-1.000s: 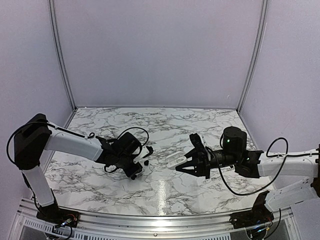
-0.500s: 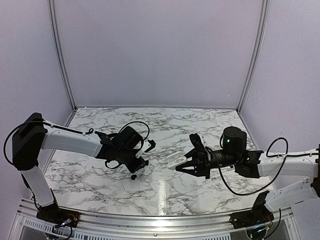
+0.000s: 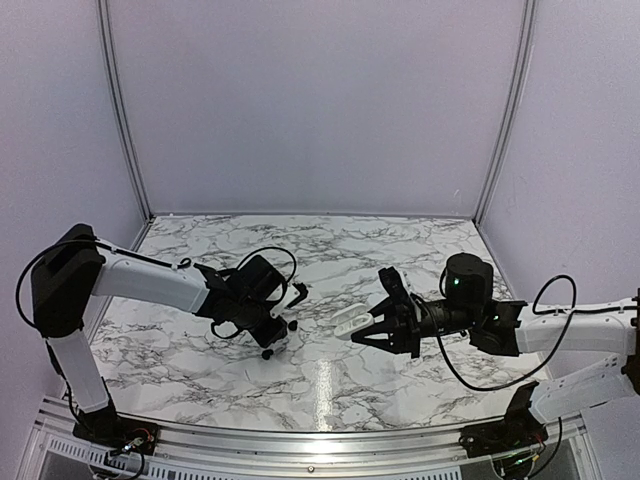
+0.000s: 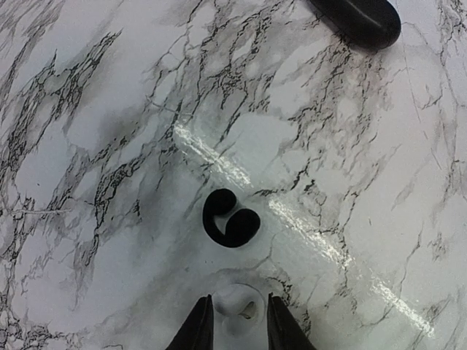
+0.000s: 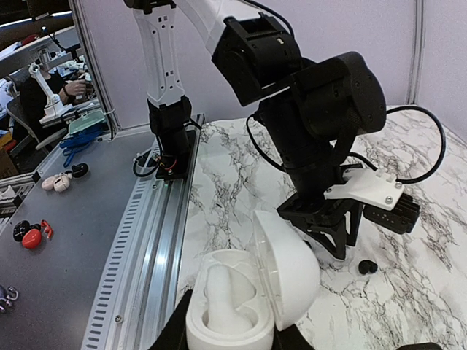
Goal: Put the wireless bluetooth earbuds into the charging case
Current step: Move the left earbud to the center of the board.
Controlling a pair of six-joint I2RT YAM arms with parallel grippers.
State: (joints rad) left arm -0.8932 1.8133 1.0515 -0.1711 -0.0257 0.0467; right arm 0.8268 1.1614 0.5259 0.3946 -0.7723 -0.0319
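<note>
A robotics lab, by every sign. Two arms, left (image 3: 150,285) and right (image 3: 560,330), are bolted to an aluminium rail (image 3: 300,435) along the near edge of a marble-patterned desk (image 3: 330,245). The desk is boxed in by plain pale panels (image 3: 310,100) on slim metal posts (image 3: 118,110). The right wrist view looks past that enclosure to a grey perforated workbench (image 5: 66,248) strewn with small coloured parts (image 5: 29,235) and to a person (image 5: 36,98) seated among cluttered gear (blurred, so little more can be told).
</note>
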